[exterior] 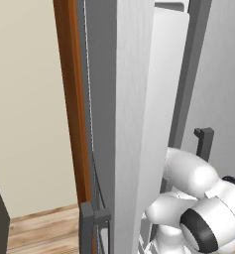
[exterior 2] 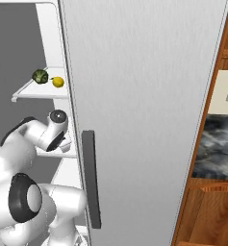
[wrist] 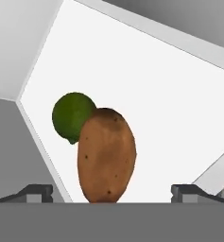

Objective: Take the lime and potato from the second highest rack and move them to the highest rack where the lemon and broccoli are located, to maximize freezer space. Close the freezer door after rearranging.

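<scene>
**Hand view: both items on the lower rack, nothing moved yet**

Hand view, looking down on a white freezer rack (wrist: 170, 85): oblong brown speckled potato (wrist: 106, 156) lying just ahead, midway between the two dark tips of the pincer (wrist: 111, 193); round dark-green lime (wrist: 72, 116) right behind the potato, touching or partly hidden by it. Neither lifted. Judged from this: no transfer done so far, first pick only being lined up, potato the likelier first target.

Right base view, past the edge of the plain silver door with its dark vertical handle (exterior 2: 91, 178): higher white rack (exterior 2: 38, 93) carrying only the small dark-green broccoli (exterior 2: 40, 76) and the small yellow lemon (exterior 2: 58, 82) side by side, near each other. No lime or potato up there. White arm reaching into the compartment below that rack.

Left base view: tall brushed-silver freezer door (exterior: 131, 124) swung wide, seen nearly edge-on. Closing not yet begun.

Left to do, as a judgement: lift potato, lift lime, set both beside lemon and broccoli, then shut the door.

Pincer: spread wide, tips well apart on either side of the potato, holding nothing; contact with the potato not evident, lower end of the potato cut off at the bottom of the view.
</scene>
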